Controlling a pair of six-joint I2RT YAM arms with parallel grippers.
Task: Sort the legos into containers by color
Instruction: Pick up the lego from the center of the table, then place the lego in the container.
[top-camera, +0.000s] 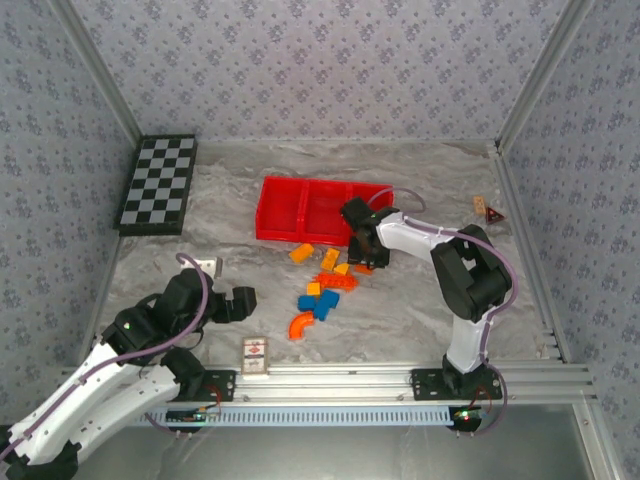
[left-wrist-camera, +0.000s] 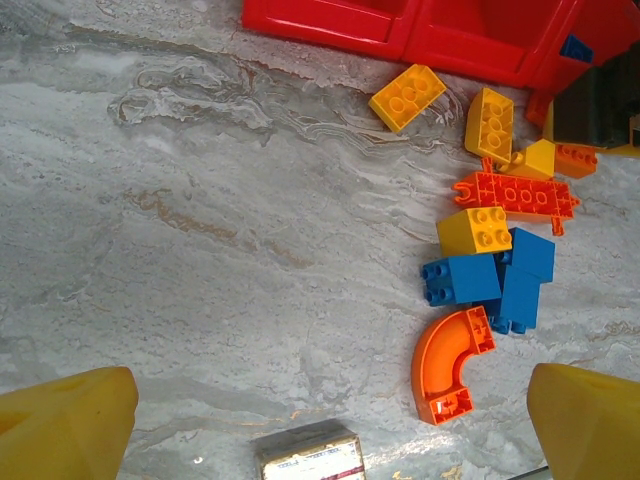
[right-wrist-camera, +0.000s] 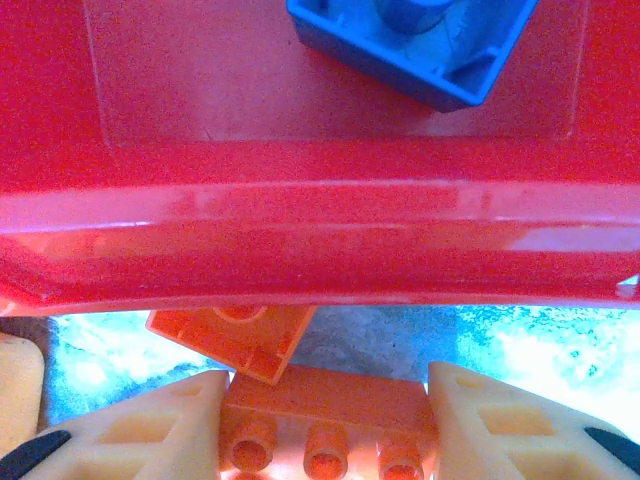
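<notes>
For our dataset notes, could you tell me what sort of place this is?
Probably a lab robot cell, not a home: patterned walls box in the marbled table, a checkerboard lies at its left, and a metal rail edges the near side.

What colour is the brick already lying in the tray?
Blue. The brick shows best in the right wrist view, lying inside the red tray.

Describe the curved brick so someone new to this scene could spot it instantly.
Find the red tray on the marbled table. In front of it lies a scatter of loose bricks. The curved orange brick sits at the scatter's near end, beside the blue ones, and is the only arch-shaped piece.
</notes>
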